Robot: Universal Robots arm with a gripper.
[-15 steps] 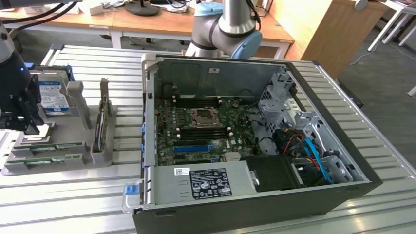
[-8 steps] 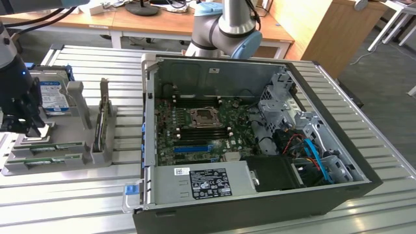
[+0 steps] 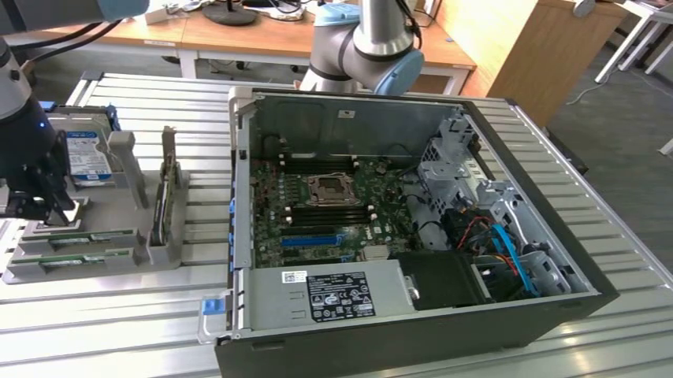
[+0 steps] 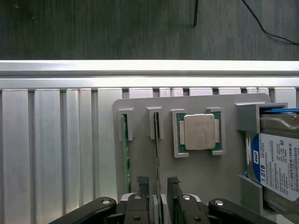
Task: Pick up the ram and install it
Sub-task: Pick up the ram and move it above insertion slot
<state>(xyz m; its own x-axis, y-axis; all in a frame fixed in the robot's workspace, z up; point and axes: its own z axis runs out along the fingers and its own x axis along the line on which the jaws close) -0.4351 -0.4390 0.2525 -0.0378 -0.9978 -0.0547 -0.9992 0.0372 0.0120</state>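
Two rams stand on edge in slots of the grey tray (image 4: pixel 140 107): one ram (image 4: pixel 125 154) farther out, the other ram (image 4: pixel 157 154) closer to the silver CPU chip (image 4: pixel 199 132). My gripper (image 4: pixel 158 183) is open, its fingertips (image 4: pixel 142 181) standing on either side of that second stick, just above it and apart from it. In the exterior view the gripper (image 3: pixel 44 209) hangs over the tray at the far left, with the green rams (image 3: pixel 90 236) beside it. The open computer case (image 3: pixel 589 268) shows the motherboard (image 3: pixel 326 213).
A hard drive (image 4: pixel 275 158) sits in the tray next to the CPU chip. An upright expansion card (image 3: pixel 166 197) stands at the tray's end nearest the case. The slatted metal table (image 3: pixel 105 331) carries everything. A second robot arm's base (image 3: pixel 368 47) rises behind the case.
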